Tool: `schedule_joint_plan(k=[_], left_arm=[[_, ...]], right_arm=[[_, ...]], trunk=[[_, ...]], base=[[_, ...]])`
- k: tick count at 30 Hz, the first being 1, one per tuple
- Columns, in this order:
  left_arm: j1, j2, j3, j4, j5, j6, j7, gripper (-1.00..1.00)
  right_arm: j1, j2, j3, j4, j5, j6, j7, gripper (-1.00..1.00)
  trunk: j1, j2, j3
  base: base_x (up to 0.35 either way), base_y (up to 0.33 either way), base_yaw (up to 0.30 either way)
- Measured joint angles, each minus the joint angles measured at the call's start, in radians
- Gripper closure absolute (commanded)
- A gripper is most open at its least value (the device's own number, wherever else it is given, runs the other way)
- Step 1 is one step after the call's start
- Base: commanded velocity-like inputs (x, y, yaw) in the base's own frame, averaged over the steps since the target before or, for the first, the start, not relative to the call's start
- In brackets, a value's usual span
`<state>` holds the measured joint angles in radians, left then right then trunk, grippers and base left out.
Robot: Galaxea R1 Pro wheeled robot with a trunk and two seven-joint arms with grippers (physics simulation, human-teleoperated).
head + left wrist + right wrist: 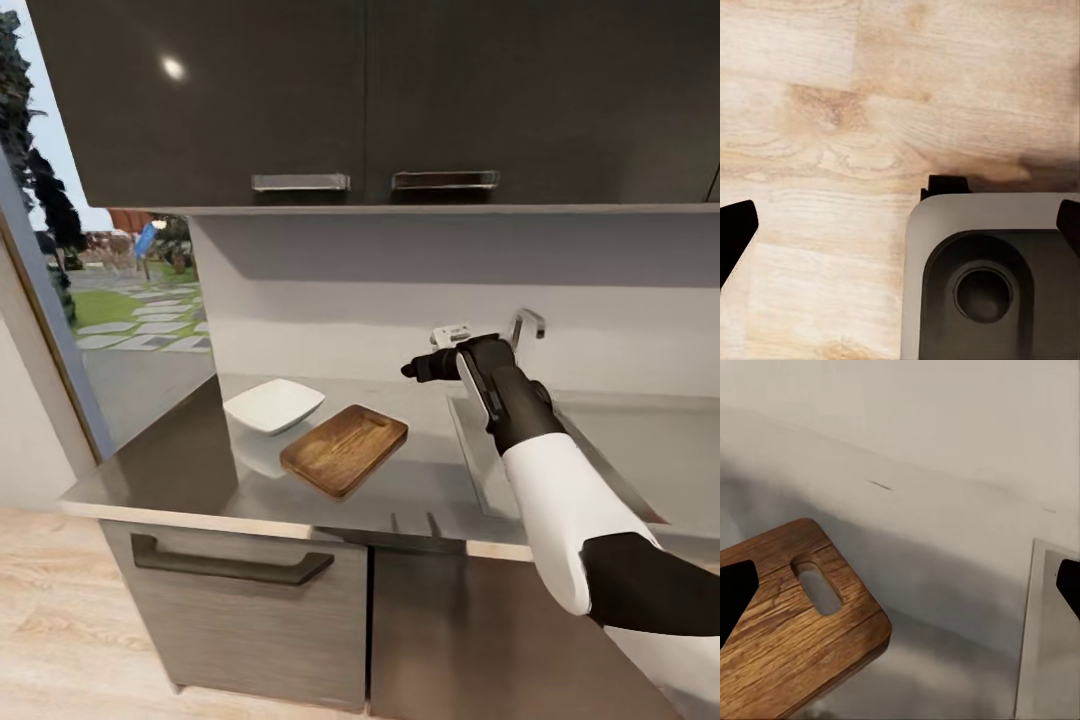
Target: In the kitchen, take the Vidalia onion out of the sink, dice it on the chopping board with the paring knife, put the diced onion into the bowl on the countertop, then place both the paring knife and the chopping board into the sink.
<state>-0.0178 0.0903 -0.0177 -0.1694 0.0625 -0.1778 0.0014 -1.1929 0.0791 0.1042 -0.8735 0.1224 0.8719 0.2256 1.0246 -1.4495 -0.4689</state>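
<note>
The dark brown chopping board [345, 448] lies on the grey countertop [180, 470], with the white bowl [272, 405] just behind its left end. My right gripper [415, 370] hovers above the counter between the board and the sink [468, 440]. It is open and holds nothing. In the right wrist view its fingertips [735, 594] stand wide apart, with the board's slot end [802, 607] and the sink's steel rim [1046, 645] below. My left gripper [900, 225] is open over the wooden floor [832, 112]. The Vidalia onion and the paring knife are out of view.
A chrome faucet [527, 325] rises behind the sink. Dark wall cabinets [300, 100] hang overhead, and dark base cabinets [240, 590] stand below the counter. A window [130, 290] opens at the left. The robot's grey base [990, 277] shows under the left gripper.
</note>
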Motion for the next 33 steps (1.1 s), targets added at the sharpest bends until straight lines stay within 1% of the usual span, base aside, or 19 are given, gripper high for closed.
schedule_joint_plan(k=[5,9,12,20,25,33], left_arm=[[0.0,0.0,-0.001,0.001,0.0,0.0,0.0,-1.0],[0.0,0.0,-0.001,0.001,0.0,0.0,0.0,-1.0],[0.0,0.0,-0.001,0.001,0.0,0.0,0.0,-1.0],[0.0,0.0,-0.002,0.001,0.0,0.0,0.0,-1.0],[0.0,0.0,-0.003,0.001,0.0,0.0,0.0,-1.0],[0.0,0.0,-0.002,0.001,0.0,0.0,0.0,-1.0]], right_arm=[[0.0,-0.003,0.0,0.059,0.001,-0.004,0.004,-1.0],[0.0,-0.026,0.001,0.09,0.0,-0.005,0.006,-1.0],[0.0,-0.032,0.001,0.097,-0.001,-0.006,0.006,-1.0],[0.0,-0.034,0.002,0.101,-0.001,-0.006,0.008,-1.0],[0.0,-0.033,0.004,0.103,-0.001,-0.006,0.007,-1.0],[0.0,-0.031,0.005,0.139,0.0,-0.006,0.007,-1.0]], trunk=[[0.0,0.0,0.0],[0.0,0.0,0.0],[0.0,0.0,0.0],[0.0,0.0,0.0],[0.0,0.0,0.0],[0.0,0.0,0.0]], base=[[0.083,0.0,0.0],[0.009,0.0,0.0],[0.002,0.0,0.0],[0.022,0.012,0.0],[0.164,0.122,0.0],[0.164,0.125,0.0]])
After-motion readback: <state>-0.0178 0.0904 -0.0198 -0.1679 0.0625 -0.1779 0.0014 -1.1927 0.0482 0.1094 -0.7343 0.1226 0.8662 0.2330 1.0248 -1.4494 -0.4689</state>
